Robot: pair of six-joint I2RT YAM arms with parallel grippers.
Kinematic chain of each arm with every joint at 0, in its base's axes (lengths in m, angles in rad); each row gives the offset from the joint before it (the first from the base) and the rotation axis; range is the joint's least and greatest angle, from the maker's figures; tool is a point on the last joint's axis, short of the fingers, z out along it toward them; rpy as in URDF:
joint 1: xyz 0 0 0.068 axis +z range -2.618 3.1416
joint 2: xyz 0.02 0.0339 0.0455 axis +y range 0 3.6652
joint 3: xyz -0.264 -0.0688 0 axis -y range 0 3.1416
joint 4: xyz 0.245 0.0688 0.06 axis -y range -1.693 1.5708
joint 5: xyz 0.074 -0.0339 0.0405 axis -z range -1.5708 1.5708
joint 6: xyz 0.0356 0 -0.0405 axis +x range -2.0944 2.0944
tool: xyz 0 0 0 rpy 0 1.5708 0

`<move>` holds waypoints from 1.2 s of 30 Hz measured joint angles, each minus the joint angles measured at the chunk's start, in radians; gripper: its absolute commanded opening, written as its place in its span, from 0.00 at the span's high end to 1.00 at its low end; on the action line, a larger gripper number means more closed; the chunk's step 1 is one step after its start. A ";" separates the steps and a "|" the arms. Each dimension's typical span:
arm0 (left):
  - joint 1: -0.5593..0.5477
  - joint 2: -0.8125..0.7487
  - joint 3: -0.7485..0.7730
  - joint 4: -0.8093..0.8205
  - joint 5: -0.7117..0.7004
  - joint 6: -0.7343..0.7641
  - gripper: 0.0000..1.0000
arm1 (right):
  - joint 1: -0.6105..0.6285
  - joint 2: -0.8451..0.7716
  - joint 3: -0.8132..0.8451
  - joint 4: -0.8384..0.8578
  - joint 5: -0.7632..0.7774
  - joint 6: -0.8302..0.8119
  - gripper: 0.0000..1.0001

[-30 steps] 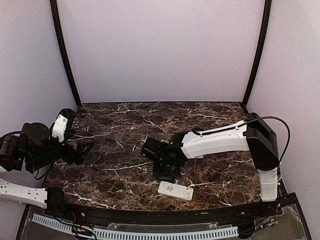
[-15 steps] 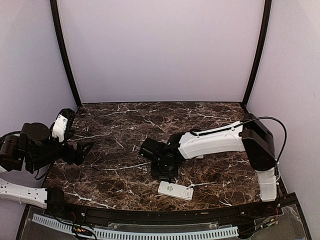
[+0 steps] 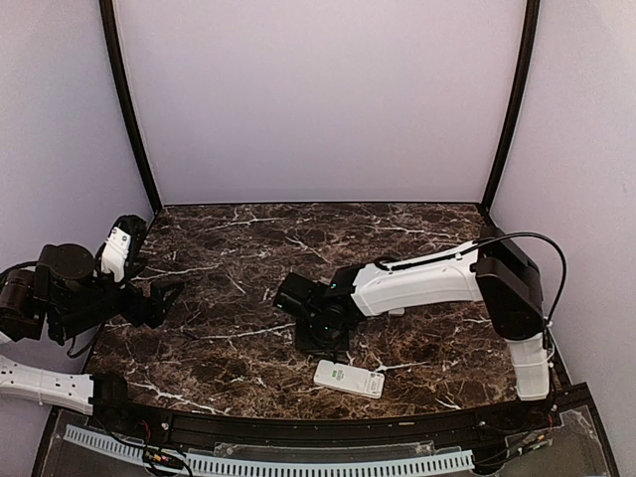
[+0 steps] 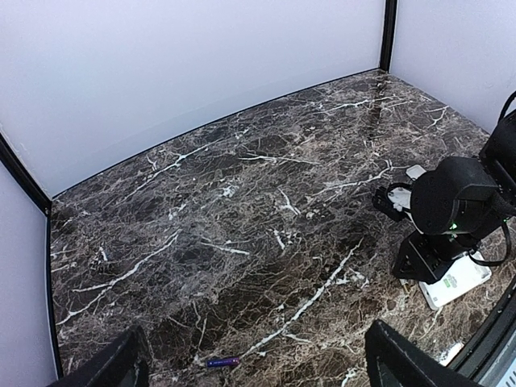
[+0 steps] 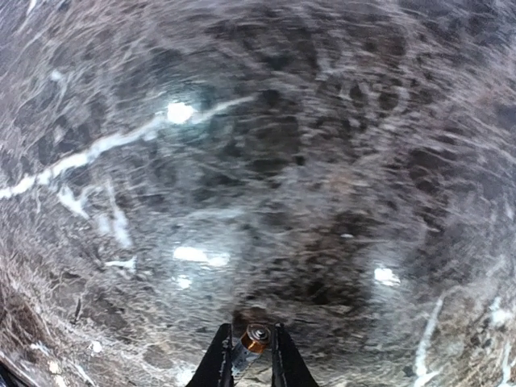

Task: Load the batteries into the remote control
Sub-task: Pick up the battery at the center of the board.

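Right wrist: right jaws are pinching a battery [image 5: 258, 337] just at their tips, risking a slip; left jaws are gaping empty.

a dark marble-patterned table [image 3: 229, 328] sits between plain pale lilac walls [image 3: 318, 99] with black corner posts [image 3: 127, 109].

My jaws close on either side of a small battery [image 5: 257, 338], its coppery end facing me, over the blurred, white-veined dark marble desk [image 5: 322, 161].
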 measured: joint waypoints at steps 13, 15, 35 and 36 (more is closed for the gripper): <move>0.000 -0.004 0.000 0.000 0.000 0.000 0.08 | 0.005 0.064 0.071 0.119 -0.167 -0.221 0.87; 0.000 -0.004 0.000 0.000 0.000 0.000 0.08 | 0.008 0.084 0.103 0.112 -0.186 -0.262 0.85; 0.000 0.056 0.001 0.001 0.021 0.008 0.08 | 0.084 0.275 0.467 -0.220 -0.005 -0.506 0.93; 0.000 0.056 0.001 0.001 0.021 0.009 0.08 | 0.085 0.278 0.470 -0.224 0.002 -0.514 0.95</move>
